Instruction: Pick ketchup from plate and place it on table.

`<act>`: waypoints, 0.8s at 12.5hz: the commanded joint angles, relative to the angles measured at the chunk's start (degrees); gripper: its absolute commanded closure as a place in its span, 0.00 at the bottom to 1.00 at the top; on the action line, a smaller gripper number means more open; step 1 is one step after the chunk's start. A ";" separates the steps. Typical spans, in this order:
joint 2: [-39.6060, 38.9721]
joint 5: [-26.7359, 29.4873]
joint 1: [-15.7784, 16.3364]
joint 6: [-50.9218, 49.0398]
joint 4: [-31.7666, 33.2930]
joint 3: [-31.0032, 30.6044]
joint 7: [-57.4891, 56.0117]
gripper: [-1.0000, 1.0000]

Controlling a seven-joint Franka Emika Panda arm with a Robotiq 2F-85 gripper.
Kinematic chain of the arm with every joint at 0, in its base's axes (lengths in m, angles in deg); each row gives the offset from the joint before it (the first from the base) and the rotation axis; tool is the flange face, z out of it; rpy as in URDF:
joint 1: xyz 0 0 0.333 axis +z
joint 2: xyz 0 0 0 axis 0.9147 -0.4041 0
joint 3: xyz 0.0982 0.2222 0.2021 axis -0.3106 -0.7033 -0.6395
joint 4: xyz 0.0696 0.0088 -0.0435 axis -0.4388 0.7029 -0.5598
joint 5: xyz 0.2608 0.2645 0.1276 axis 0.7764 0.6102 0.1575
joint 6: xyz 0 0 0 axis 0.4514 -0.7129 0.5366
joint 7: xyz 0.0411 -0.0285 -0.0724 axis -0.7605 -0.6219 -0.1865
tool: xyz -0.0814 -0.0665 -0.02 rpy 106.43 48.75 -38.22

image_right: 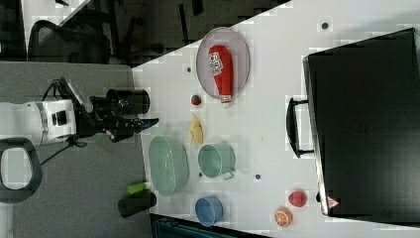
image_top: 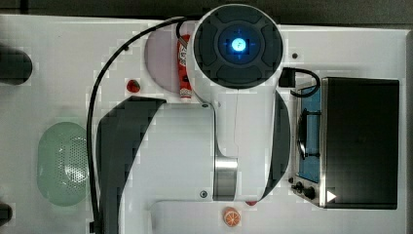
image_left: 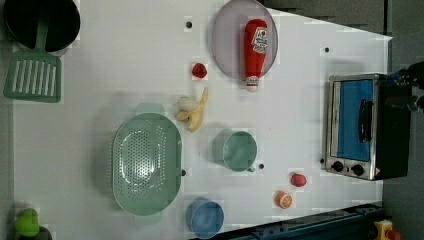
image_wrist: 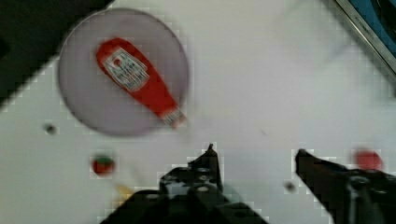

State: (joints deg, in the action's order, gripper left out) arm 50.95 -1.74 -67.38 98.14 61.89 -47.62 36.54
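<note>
Ketchup (image_left: 255,50) glossy red plastic; plate (image_left: 227,45) matte lilac-grey; table (image_left: 125,65) smooth white.

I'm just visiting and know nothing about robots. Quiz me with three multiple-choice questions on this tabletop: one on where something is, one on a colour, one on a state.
1. Where does the ketchup lie?
A. In the green basket
B. On the plate
C. Inside the toaster oven

2. What colour is the small bowl at the table edge beside the green basket?
A. Blue
B. Yellow
C. Black

3. How does the pincer stand?
A. Clamped on the ketchup
C. Clamped on the banana
B. Open, holding nothing

Answers:
1 B: in the left view the red bottle rests flat on the lilac-grey disc, its cap end over the rim.
2 A: the left view shows it blue.
3 B: in the wrist view the two fingers stand apart with bare white table between them.
</note>
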 commanded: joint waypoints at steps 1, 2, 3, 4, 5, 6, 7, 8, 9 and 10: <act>5.12 1.74 -5.21 -8.95 -0.43 -2.61 -3.29 0.29; 4.26 1.74 -5.06 -8.57 -0.46 -2.94 -3.74 0.19; 3.08 1.73 -5.00 -8.05 -0.47 -3.38 -3.81 0.08; 1.80 1.75 -4.96 -7.46 -0.50 -3.76 -3.81 0.00; 0.40 1.77 -4.85 -6.12 -0.52 -4.21 -3.81 0.00; -1.24 1.77 -4.72 -3.73 -0.56 -4.57 -3.84 0.00; -2.94 1.77 -4.60 -0.81 -0.58 -4.86 -4.02 0.00; -4.68 1.77 -4.49 1.85 -0.61 -5.13 -4.72 0.00; -6.56 1.77 -4.45 4.43 -0.74 -5.47 -6.44 0.00; -8.45 1.77 -4.36 6.35 -0.88 -5.74 -8.59 0.00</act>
State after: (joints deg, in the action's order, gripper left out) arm 43.96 0.02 -71.29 104.80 60.16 -52.72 32.11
